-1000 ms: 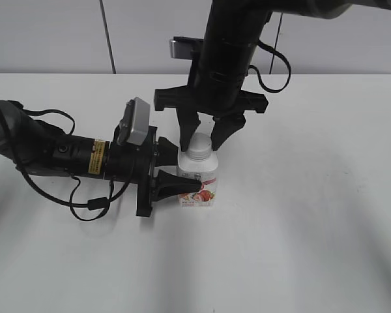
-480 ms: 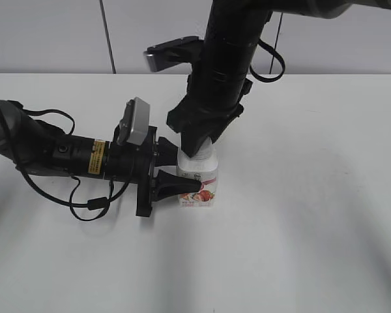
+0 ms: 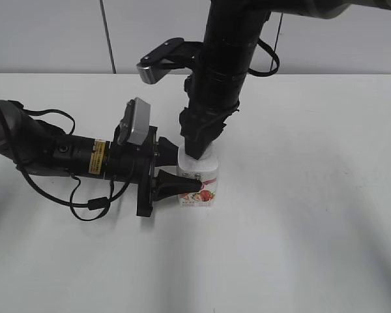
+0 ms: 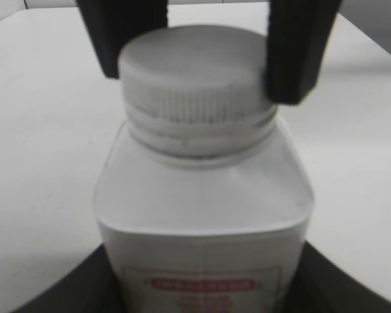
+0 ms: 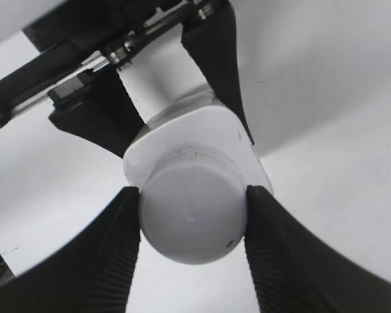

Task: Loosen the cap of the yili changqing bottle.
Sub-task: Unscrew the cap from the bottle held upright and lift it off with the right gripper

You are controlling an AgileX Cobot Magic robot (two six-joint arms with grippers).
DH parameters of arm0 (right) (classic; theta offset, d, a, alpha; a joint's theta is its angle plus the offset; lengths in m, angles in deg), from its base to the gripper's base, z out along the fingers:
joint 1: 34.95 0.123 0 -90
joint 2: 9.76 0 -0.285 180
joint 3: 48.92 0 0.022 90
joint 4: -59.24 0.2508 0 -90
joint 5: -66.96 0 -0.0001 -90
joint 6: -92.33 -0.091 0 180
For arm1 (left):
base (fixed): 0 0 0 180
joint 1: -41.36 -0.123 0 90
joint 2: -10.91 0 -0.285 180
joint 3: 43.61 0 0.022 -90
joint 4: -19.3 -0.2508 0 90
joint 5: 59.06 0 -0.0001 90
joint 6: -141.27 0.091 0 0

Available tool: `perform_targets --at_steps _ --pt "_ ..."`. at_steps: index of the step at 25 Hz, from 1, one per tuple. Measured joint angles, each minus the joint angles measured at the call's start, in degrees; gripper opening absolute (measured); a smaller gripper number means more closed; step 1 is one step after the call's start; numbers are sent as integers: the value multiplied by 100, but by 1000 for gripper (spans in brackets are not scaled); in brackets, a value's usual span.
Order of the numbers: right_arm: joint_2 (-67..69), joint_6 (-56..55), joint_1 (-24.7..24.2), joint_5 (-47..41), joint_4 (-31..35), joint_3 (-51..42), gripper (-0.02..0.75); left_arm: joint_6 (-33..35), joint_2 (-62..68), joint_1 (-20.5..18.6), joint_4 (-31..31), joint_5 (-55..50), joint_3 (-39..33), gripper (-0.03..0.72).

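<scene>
The yili changqing bottle (image 3: 199,179), small, white and squarish with a strawberry label, stands upright on the white table. My left gripper (image 3: 182,177) comes in from the left and is shut on the bottle's body (image 4: 202,215). My right gripper (image 3: 200,153) comes down from above and is shut on the cap (image 5: 192,214), its black fingers pressing both sides. The ribbed white cap (image 4: 194,75) shows in the left wrist view between the right fingers. In the exterior view the cap is hidden behind the right fingers. The bottle's shoulder (image 5: 244,147) shows in the right wrist view.
The white table (image 3: 300,228) spreads around the bottle. The left arm and its cables (image 3: 58,160) lie low across the table's left side. A grey panel wall (image 3: 65,32) runs behind the table's far edge.
My right gripper has closed on the cap and turned about its vertical axis; its wrist camera has swung further left. The left gripper and the bottle have stayed in place.
</scene>
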Motion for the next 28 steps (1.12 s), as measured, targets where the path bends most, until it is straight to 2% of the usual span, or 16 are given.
perform_targets --at_steps 12,28 --pt "0 2105 0 0 -52 10 392 0 0 0 0 -4 0 355" --pt "-150 2289 8 2 -110 -54 390 64 -5 11 -6 -1 6 355"
